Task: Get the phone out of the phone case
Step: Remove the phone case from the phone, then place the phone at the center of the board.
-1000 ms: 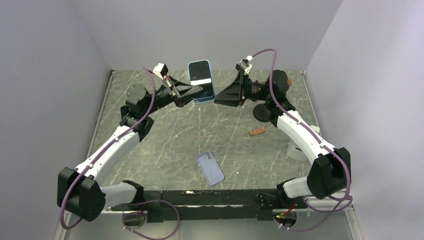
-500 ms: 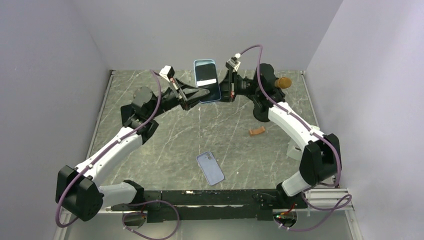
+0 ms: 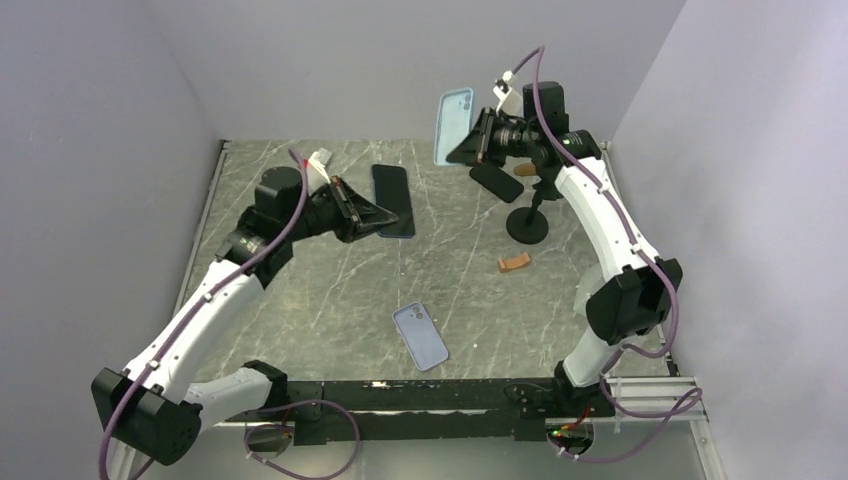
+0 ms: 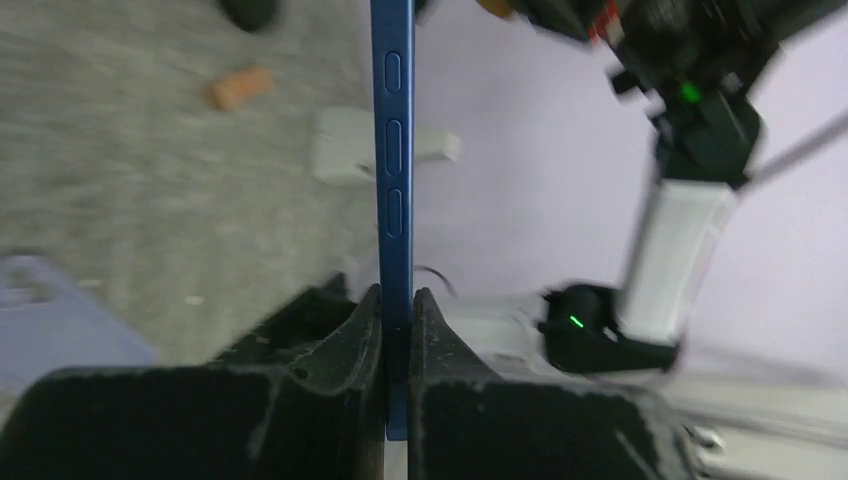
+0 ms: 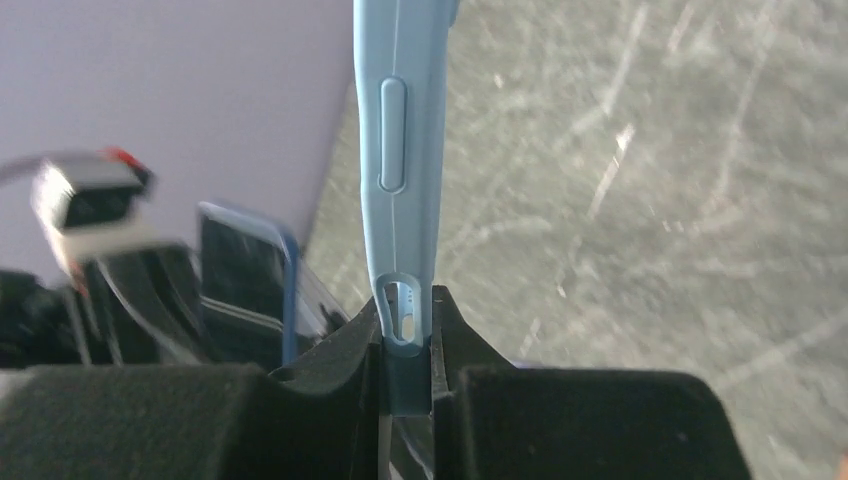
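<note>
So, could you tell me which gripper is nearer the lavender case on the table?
Left. The left gripper, holding the phone, is beyond and left of the lavender case; the right gripper holds the blue case raised farther back.

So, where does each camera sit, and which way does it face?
Top external: above, behind the bases, facing down at the table; both arms show.
Left wrist: looks along the left gripper, shut on the phone.
Right wrist: looks along the right gripper, shut on the case.
Shared: all three show the phone.
</note>
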Robot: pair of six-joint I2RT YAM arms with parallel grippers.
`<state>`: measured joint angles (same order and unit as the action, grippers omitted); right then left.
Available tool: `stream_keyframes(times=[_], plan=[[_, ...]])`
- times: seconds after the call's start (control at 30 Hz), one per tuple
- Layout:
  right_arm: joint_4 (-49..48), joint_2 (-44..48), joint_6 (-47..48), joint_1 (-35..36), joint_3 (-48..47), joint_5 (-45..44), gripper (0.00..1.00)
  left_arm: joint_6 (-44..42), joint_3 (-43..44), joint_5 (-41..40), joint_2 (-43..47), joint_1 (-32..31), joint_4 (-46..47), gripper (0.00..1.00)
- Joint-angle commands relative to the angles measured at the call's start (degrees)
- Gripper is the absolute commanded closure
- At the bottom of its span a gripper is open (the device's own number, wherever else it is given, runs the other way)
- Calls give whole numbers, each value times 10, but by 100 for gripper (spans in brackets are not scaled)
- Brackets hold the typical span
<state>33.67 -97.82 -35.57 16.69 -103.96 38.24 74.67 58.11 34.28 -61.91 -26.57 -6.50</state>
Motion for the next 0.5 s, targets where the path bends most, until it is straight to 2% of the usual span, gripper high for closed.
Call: stream_keyframes(times=[0.0,0.1,0.27,0.37,0.47], plan=[[115,80,116,10,73,-38,100,-261,87,-81,-17,75,-314,100],[125,139,142,28,139,-4,100,-339,85,-108,-59,143,-380,100],[129,205,166,71,269,60,100,-441,74,-125,-150,239,-360,100],[127,233,168,86,328,75,100,-478,102,-79,-228,295,-361,100],[134,248,170,96,356,78,100,-514,162,-87,-303,324,-390,100]])
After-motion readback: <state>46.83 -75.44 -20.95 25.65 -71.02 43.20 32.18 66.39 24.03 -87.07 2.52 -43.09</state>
